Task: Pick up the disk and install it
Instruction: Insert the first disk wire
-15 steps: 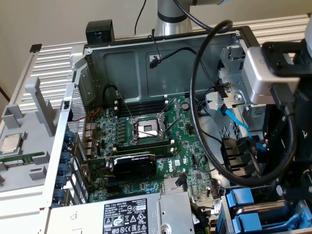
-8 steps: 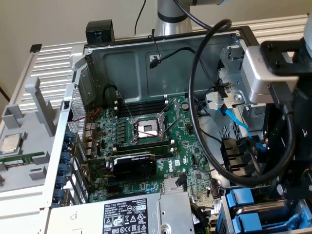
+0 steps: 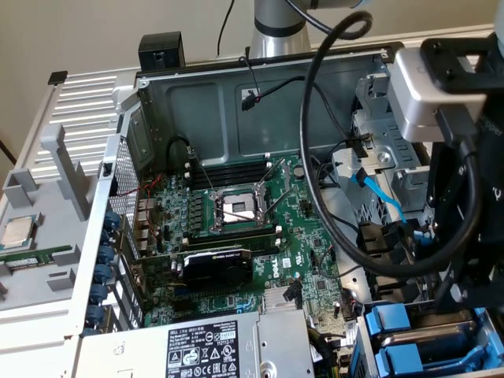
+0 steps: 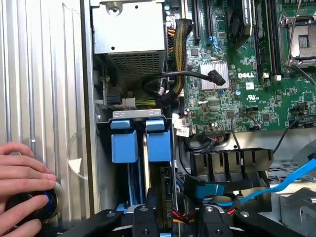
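The disk (image 4: pixel 166 197) stands on edge in the drive bay, showing its dark side, with its blue carrier tab (image 4: pixel 159 143) at the end. A second blue carrier tab (image 4: pixel 123 143) sits beside it. My gripper (image 4: pixel 175 222) straddles the disk with its black fingers (image 4: pixel 143 219) apart; a clear gap shows between the disk and the other finger. In the exterior view the arm's wrist (image 3: pixel 441 94) hangs over the bay at the case's right, above the two blue carriers (image 3: pixel 391 321).
A person's hand (image 4: pixel 19 173) rests on a black and blue knob (image 4: pixel 42 202) outside the case wall. The grey power supply (image 3: pixel 205 346), the motherboard (image 3: pixel 236 236), a blue SATA cable (image 4: pixel 291 180) and black cable loops (image 3: pixel 315 157) crowd the case. A CPU chip (image 3: pixel 17 231) lies at the exterior view's left.
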